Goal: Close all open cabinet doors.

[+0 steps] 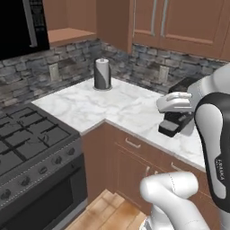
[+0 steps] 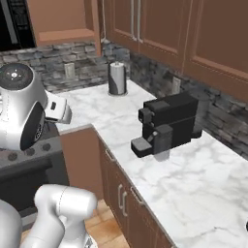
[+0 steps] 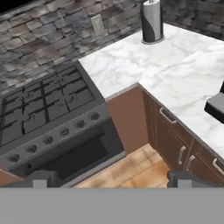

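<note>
Reddish-brown wood hung open in the left base view: the open cabinet door (image 1: 114, 22) stood swung out from a bare shelf, high above the paper towel roll (image 1: 102, 74) on the marble counter (image 1: 81, 105). The closed doors (image 1: 188, 20) to its right needed nothing. A reach up from so low risked the arm sweeping across the counter and toppling the roll.

From the right base view the same door (image 2: 98, 29) appeared nearly edge-on, at the far left of the upper row. The black coffee machine (image 2: 169, 121) sat nearer on the counter – a wide swing of the elbow could have clipped it.

Through the hand view the gripper (image 3: 113, 180) had its jaws spread wide and held nothing, aimed down at the stove (image 3: 43, 105) and the wooden floor. By my judgement the door lay well above and beyond the jaws, far apart from them – a glancing push on its thin edge might have slid off.
</note>
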